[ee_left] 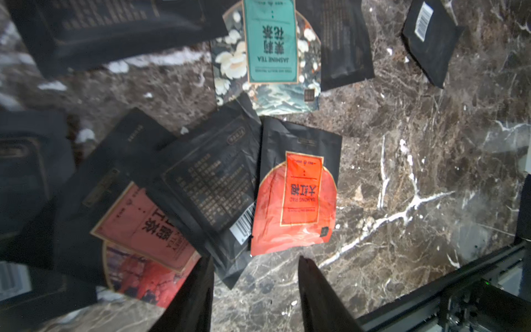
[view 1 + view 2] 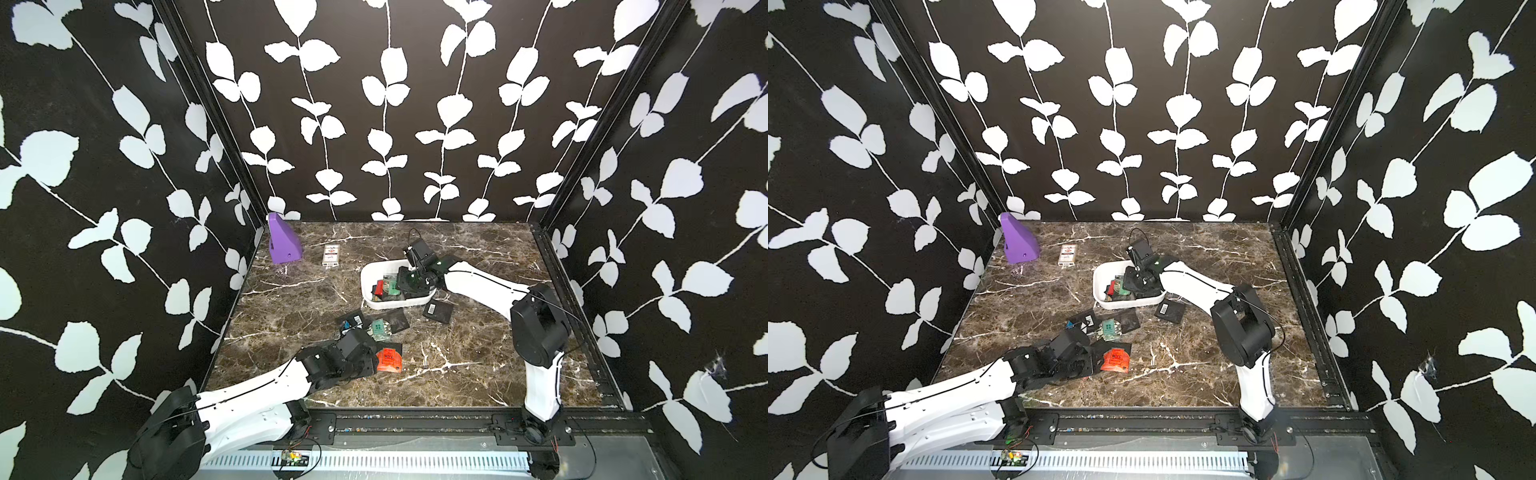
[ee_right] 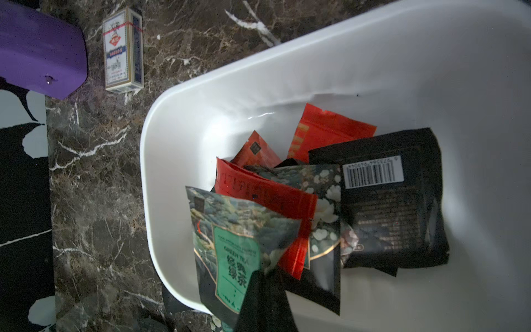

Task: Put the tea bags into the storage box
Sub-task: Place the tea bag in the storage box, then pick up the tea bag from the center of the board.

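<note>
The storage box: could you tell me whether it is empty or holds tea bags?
Partly filled: several tea bags lie heaped inside the storage box, bare white floor beside them.

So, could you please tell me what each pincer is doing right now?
Left pincer: open, empty.
Right pincer: shut at the green tea sachet; grip unclear.

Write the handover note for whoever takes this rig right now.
Left gripper: fingers open, empty, low over the loose tea bags on the table, on the camera side of the storage box.
Right gripper: shut, inside the box at a green sachet; a grip on it cannot be confirmed.
Done: several sachets lie in the box.
Left: the loose cluster, plus one black sachet beside the box.
</note>
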`<action>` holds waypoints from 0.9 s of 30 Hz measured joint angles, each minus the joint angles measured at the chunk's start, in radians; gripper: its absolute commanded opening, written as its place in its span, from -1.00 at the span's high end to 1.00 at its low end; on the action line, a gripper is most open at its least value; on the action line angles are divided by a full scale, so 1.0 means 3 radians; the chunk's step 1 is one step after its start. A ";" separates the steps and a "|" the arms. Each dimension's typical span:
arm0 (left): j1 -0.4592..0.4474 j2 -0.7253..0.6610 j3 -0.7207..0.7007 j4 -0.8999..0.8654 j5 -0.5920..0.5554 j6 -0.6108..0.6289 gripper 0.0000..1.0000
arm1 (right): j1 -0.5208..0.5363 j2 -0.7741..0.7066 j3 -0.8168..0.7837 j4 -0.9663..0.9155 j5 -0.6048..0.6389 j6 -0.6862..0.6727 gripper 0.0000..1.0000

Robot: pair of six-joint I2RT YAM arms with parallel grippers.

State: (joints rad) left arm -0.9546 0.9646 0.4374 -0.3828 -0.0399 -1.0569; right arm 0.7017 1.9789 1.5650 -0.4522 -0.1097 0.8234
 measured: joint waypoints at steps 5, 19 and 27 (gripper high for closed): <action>0.0000 0.0008 -0.0003 0.0070 0.0045 -0.0001 0.14 | -0.0057 0.0074 0.0093 -0.0004 0.0043 0.0023 0.35; 0.0000 0.0366 0.0005 0.0275 0.0094 0.0017 0.78 | -0.0064 -0.0974 -0.0673 -0.0027 0.0267 -0.0125 -0.08; -0.0001 0.0654 0.0167 0.0348 0.0098 0.0066 0.84 | 0.0404 -0.2251 -0.1841 0.0120 0.0427 0.0108 -0.08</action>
State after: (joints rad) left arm -0.9550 1.1606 0.4873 -0.2783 -0.0105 -1.0370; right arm 0.8230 1.3037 1.0126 -0.4164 0.0185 0.8558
